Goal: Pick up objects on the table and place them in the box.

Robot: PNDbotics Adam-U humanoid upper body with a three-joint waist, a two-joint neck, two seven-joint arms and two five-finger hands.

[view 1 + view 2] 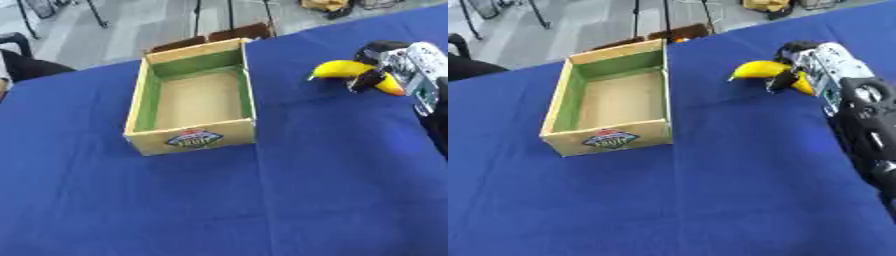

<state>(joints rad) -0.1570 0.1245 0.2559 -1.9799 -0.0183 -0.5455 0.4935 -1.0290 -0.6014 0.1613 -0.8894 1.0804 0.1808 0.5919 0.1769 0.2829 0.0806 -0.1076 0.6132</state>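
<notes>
The robot's right hand (815, 70) comes in from the right side of the blue table (710, 200). Its fingers are curled around a yellow banana (756, 69). The dark fingertips wrap over the middle of the banana, so one yellow end sticks out to the hand's left and a little bit of the other end peeks out below the fingers. It is hard to tell if the banana is lifted off the cloth or just resting on it.

The box (191, 137) sits well apart from the hand, off to its left. It is open on top, with green inside walls and a brown floor, and nothing is in it. The near wall has a diamond-shaped sticker on it.

The left hand does not show in either view.

A few things could go wrong from here. The banana is curved and smooth, so it could turn or slide out of the fingers on the way over. The hand must cross a wide bit of table to reach the box, and the banana could drop on the cloth. If the hand goes too low, the long end of the banana could bump the box wall and push the box away.
</notes>
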